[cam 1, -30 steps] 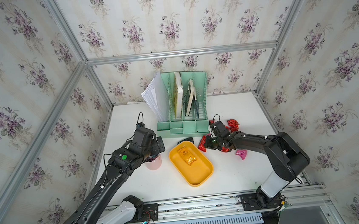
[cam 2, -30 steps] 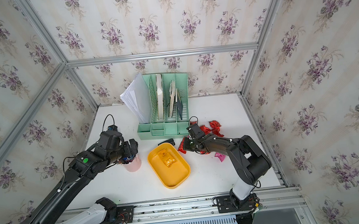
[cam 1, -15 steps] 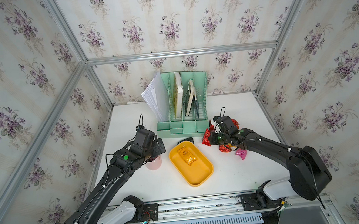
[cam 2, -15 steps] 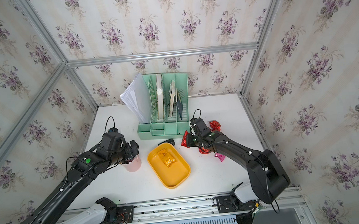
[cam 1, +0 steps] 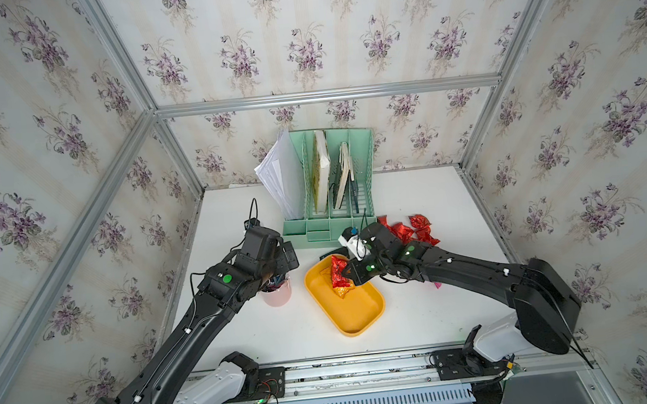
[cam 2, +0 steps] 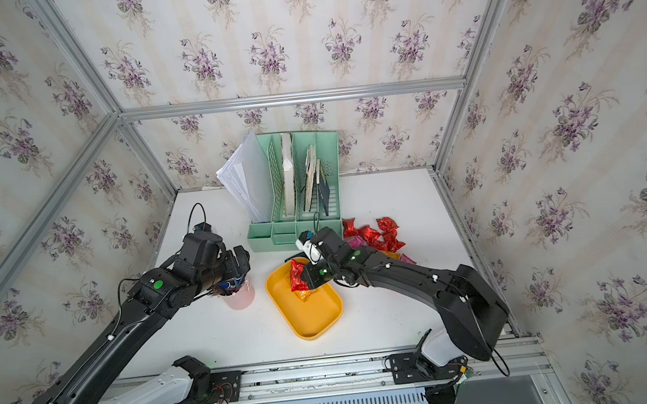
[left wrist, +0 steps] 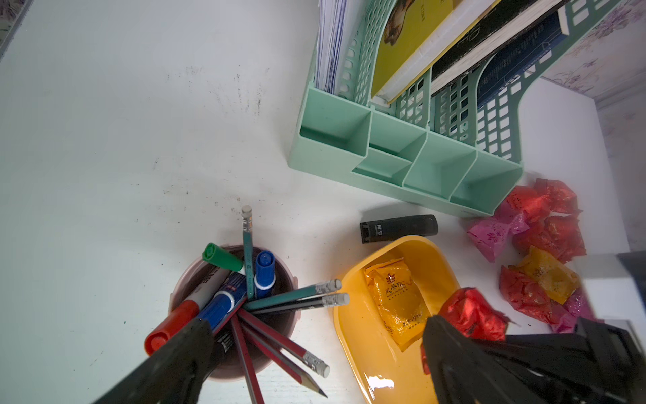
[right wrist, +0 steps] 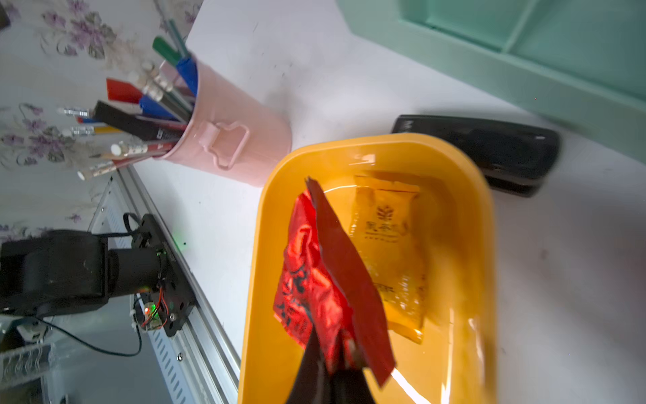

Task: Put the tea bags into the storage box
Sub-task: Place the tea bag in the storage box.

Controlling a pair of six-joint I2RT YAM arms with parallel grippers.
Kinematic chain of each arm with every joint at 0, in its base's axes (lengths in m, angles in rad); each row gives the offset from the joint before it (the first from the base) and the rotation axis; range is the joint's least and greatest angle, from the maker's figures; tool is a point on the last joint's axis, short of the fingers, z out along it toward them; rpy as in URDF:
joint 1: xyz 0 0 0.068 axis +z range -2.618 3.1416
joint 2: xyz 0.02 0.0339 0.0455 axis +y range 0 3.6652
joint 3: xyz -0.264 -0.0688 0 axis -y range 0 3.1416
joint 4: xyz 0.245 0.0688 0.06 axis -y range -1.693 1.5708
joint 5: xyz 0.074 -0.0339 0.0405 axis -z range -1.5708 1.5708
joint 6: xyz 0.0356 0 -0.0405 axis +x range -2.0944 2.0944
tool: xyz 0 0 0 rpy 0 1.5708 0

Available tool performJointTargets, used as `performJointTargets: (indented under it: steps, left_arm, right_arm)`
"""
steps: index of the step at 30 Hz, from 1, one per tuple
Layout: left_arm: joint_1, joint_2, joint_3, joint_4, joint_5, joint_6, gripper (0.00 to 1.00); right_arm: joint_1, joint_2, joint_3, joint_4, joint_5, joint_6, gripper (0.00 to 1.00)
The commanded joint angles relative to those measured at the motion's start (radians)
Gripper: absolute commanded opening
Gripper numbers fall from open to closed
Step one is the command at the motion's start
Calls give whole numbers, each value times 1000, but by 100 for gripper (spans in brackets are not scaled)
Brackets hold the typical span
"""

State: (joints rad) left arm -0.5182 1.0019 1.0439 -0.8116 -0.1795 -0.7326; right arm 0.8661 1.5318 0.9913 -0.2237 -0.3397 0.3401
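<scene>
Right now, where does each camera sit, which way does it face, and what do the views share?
Top views: high at the front, looking down on the whole table; both arms show, left gripper and right gripper included.
Left wrist: over the pink cup, looking down; its open fingers show.
Right wrist: over the yellow tray, looking down; its fingers show, shut on a red tea bag.
Shared: all show the tray; both wrist views show the orange tea bag in it.

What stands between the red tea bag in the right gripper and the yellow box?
Nothing visible. The right gripper holds the red tea bag over the open storage box; only one orange tea bag lies on its floor, leaving room.
</scene>
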Motion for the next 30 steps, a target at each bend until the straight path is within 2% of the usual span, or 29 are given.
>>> performJointTargets:
  steps: [1, 9, 14, 16, 19, 21, 23, 25, 30]
  left_arm:
    - [0, -29, -12, -9, -32, 0, 99]
    - [0, -111, -37, -81, -56, -11, 99]
    - [0, -137, -53, -100, -52, -8, 99]
    - [0, -135, -53, -94, -45, 2, 99]
    - [0, -117, -46, -70, -34, 23, 99]
    - [0, -90, -30, -53, -27, 36, 99]
    - [-1, -56, -6, -41, -13, 51, 99]
    - [0, -17, 20, -28, 3, 70, 99]
    - [0, 89, 81, 12, 49, 130, 99]
  right_arm:
    - [45, 78, 61, -11, -1, -40, 0]
    - [77, 234, 172, -77, 66, -81, 0]
    - [79, 280, 192, -92, 62, -107, 0]
    - [78, 294, 201, -99, 58, -110, 6]
    - [79, 283, 199, -74, 35, -91, 22]
    - [75, 254, 192, -51, 29, -65, 40]
    - [62, 218, 182, -31, 31, -36, 52]
    - [34, 176, 163, -9, 34, 10, 56]
    - [-92, 54, 86, 8, 108, 164, 57]
